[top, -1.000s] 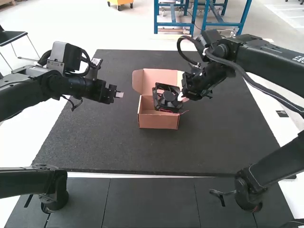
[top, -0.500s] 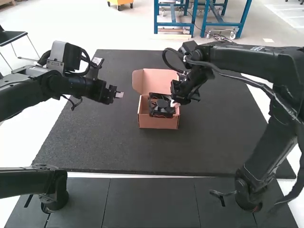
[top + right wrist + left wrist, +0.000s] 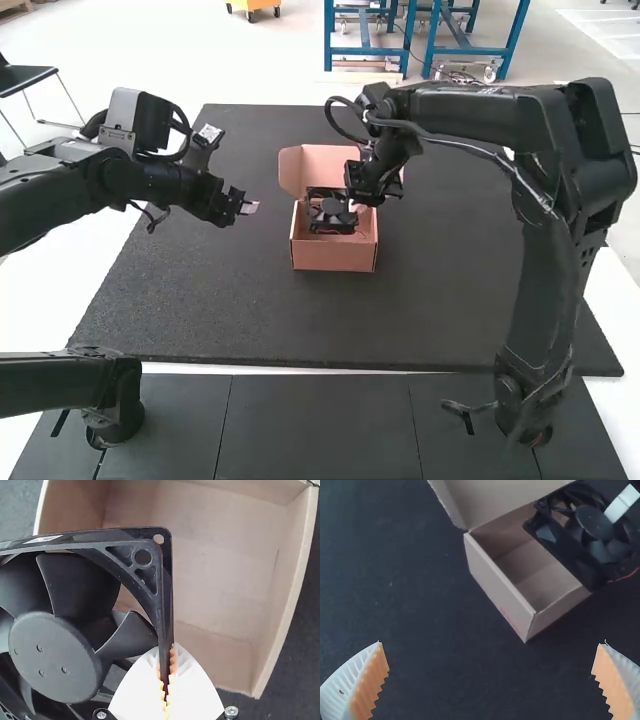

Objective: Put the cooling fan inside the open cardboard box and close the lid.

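right pincer: the right pincer [image 3: 356,193] [image 3: 166,682] has its ribbed fingers pressed together on the thin frame edge of the cooling fan [image 3: 330,212] [image 3: 75,630] and touches nothing else.
left pincer: the left pincer [image 3: 243,205] [image 3: 490,685] has its fingers spread wide and empty. It hangs over the black mat [image 3: 200,290] to the left of the box, well apart from it.
fan: it is held tilted in the open top of the cardboard box [image 3: 335,252] [image 3: 500,592] [image 3: 225,580], toward the right side. Part of its frame [image 3: 585,535] stands above the rim. Whether its lower edge touches the box floor is hard to tell.
wire: a thin red wire [image 3: 626,574] trails from the fan over the right wall.
lid: the lid [image 3: 320,165] [image 3: 485,500] stands up at the far side, still open.
box edges: the left and near walls are free, and the inside near the left wall is bare cardboard.
open room: bare mat lies on all sides of the box, widest toward the right edge, and the white worktop [image 3: 40,290] shows beyond the mat.
change: about a second ago the right pincer held the fan over the box's right wall. It now sits farther left and slightly farther away, with the fan lower in the opening. The left pincer has barely shifted.
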Controlling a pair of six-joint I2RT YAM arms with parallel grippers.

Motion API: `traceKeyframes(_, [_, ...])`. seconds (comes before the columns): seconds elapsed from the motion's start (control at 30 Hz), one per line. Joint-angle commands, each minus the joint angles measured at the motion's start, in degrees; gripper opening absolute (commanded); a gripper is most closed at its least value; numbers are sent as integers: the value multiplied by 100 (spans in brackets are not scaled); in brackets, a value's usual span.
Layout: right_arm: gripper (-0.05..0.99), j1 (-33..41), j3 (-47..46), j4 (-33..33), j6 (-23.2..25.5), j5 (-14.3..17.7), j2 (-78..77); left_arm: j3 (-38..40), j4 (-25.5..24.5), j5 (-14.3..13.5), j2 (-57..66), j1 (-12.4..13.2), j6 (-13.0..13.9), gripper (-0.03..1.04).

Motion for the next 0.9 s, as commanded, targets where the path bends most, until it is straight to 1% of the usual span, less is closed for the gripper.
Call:
traceKeyframes(0.0, [-2,-106,302,55,-63,125,99,67,-28,17,-162,-3,214,96])
traceKeyframes(0.27, [-2,-291,522,73,-89,380,450,67,-28,79,-171,-3,223,96])
traceKeyframes(0.57, [-2,-291,689,73,-81,415,688,49,60,87,-179,-3,214,96])
traceKeyframes(0.87, [-2,-9,891,46,-28,371,872,49,112,87,-179,-3,214,96])
